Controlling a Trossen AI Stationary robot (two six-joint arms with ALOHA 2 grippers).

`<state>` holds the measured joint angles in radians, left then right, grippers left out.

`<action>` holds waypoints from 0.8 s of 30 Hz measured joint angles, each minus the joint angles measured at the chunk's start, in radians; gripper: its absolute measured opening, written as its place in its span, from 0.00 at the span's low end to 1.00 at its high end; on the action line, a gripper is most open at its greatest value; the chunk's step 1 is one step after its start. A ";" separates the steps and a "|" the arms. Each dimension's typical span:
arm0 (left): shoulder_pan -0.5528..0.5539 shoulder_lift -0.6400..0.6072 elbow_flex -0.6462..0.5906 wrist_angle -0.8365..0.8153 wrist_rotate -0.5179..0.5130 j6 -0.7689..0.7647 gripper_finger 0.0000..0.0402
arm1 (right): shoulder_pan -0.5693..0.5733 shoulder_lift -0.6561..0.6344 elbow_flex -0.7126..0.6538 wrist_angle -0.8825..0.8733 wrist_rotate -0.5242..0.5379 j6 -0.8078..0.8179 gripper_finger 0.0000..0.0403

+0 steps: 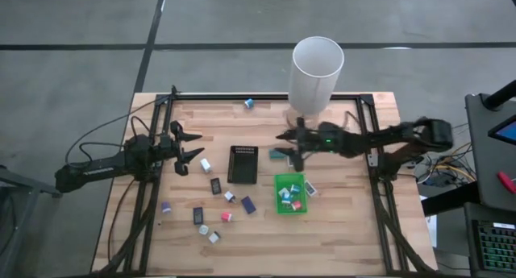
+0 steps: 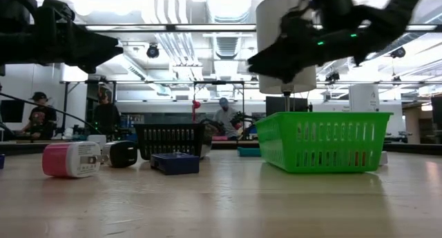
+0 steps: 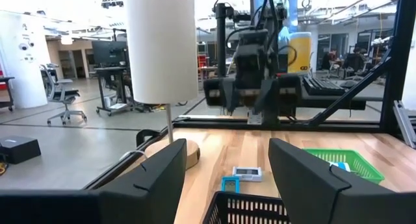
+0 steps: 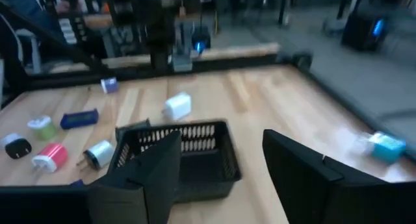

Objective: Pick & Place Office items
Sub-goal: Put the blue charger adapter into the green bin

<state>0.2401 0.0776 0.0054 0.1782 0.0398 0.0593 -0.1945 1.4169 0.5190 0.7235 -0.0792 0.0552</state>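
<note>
— Planks of pale wood make the table (image 1: 347,221); from above, what sits on it?
— Small blocky office items (image 1: 211,209) lie scattered left of a green mesh tray (image 1: 289,205) and a black ribbed tray (image 1: 243,164), with a few pieces inside the green one.
— At table height?
— A pink-and-white plug block (image 2: 68,160) lies near a flat dark blue packet (image 2: 175,162).
— Wrist views?
— Left gripper (image 3: 224,178) hovers with fingers spread, empty. Right gripper (image 4: 221,175) also gapes, holding nothing, to the side of the black tray.

green tray (image 1: 289,205), black ribbed tray (image 1: 243,165), pink-white charger (image 2: 67,160), white lamp (image 1: 316,72)
</note>
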 joint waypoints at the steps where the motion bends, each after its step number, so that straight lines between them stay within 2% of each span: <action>1: 0.000 0.000 0.000 0.000 0.000 0.000 0.56 | -0.006 -0.038 -0.033 0.021 0.000 -0.017 0.55; 6: 0.000 0.000 0.000 0.000 0.000 0.000 0.56 | -0.052 -0.213 -0.160 0.027 -0.013 -0.001 0.60; 10: 0.000 0.000 0.000 0.000 0.000 0.000 0.56 | -0.061 -0.289 -0.214 0.027 -0.060 0.011 0.61; 19: 0.000 0.000 0.000 0.000 0.000 0.000 0.56 | -0.061 -0.302 -0.205 -0.006 -0.061 -0.009 0.62; 24: 0.000 0.000 0.000 0.000 0.000 0.000 0.56 | -0.061 -0.304 -0.192 -0.010 -0.061 0.032 0.63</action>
<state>0.2401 0.0776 0.0053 0.1780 0.0397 0.0593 -0.2554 1.1133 0.3267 0.7138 -0.1397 0.0868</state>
